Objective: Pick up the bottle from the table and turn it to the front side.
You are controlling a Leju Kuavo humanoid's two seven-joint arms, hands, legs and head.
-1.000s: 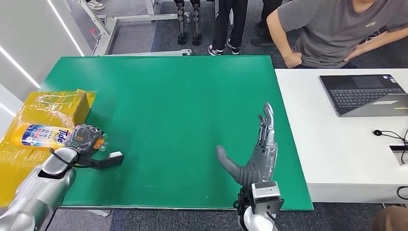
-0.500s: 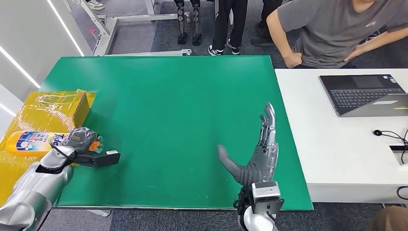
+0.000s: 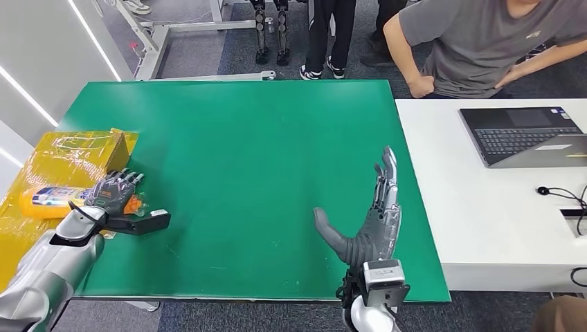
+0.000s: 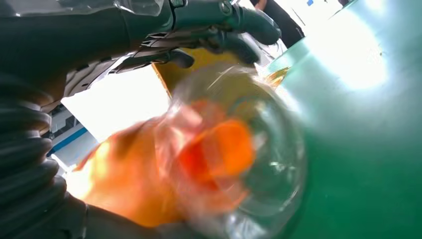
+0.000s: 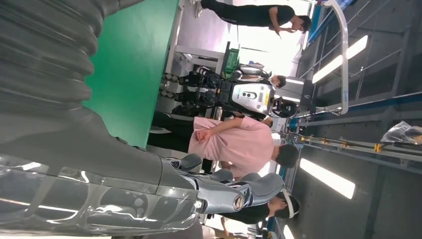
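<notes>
The orange bottle (image 3: 48, 200) with a blue and white label lies on its side on the yellow wrapped box (image 3: 76, 155), on the left part of the green table (image 3: 242, 152). Its orange cap under a clear cover (image 4: 219, 159) points toward the table's middle. My left hand (image 3: 116, 196) hovers over the cap end with its fingers (image 4: 224, 15) spread straight and the thumb by the bottle; it grips nothing. At the table's front right my right hand (image 3: 370, 214) is held upright and open, fingers pointing away from me.
A white table (image 3: 484, 207) with a laptop (image 3: 526, 135) and cables adjoins the green one on the right. A person (image 3: 477, 41) in a grey shirt leans at its far side. Other legs stand beyond the far edge.
My left hand spread its fingers off the bottle. The right hand has not moved.
</notes>
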